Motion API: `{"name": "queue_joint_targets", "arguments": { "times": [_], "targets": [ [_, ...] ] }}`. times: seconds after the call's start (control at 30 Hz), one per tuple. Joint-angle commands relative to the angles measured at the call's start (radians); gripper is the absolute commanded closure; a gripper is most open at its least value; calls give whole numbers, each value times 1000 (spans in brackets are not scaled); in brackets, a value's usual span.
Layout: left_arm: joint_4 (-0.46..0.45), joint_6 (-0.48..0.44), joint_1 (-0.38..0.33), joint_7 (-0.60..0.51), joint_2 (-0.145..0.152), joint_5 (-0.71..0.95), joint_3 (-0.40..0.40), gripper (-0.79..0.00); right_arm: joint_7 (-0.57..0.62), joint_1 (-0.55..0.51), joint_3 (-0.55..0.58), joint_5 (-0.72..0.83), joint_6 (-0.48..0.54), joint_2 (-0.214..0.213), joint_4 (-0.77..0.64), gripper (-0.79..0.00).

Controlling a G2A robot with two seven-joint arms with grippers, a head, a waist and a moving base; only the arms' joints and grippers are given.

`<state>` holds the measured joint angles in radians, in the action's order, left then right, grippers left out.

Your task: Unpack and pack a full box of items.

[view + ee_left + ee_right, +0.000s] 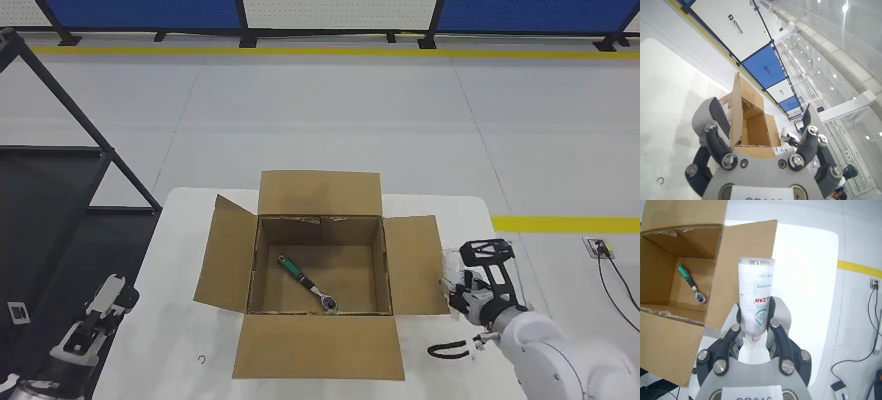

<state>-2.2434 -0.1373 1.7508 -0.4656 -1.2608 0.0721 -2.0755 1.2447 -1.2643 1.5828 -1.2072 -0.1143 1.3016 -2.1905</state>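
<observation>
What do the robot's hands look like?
The left gripper and right gripper match: grey metal plate, shiny round screws, black link bars, two curved grey fingers with black pads, a white sticker. The right arm has a smooth white shell.

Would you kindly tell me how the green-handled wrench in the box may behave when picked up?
The wrench looks rigid with a metal head, so probably heavy for its size and head-heavy if held by the handle. Lying flat on the box floor, it seems unlikely to roll. The shiny metal end may be slippery.
</observation>
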Motion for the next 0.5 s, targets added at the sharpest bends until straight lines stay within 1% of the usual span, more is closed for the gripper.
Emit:
{"name": "queue_joint_targets", "arguments": {
  "times": [0.0, 0.13, 0.23, 0.47],
  "targets": [
    [0, 0, 0, 0, 0, 0, 0, -785, -12, -18, 26, -17, -37, -1, 24, 0],
    [0, 0, 0, 0, 0, 0, 0, -785, -34, -27, 56, 10, -53, -3, 78, 0],
    [0, 0, 0, 0, 0, 0, 0, -785, -44, -15, 75, 32, -44, -6, 129, 0],
    [0, 0, 0, 0, 0, 0, 0, -785, -38, 55, 102, 52, -16, -15, 290, 0]
  ]
}}
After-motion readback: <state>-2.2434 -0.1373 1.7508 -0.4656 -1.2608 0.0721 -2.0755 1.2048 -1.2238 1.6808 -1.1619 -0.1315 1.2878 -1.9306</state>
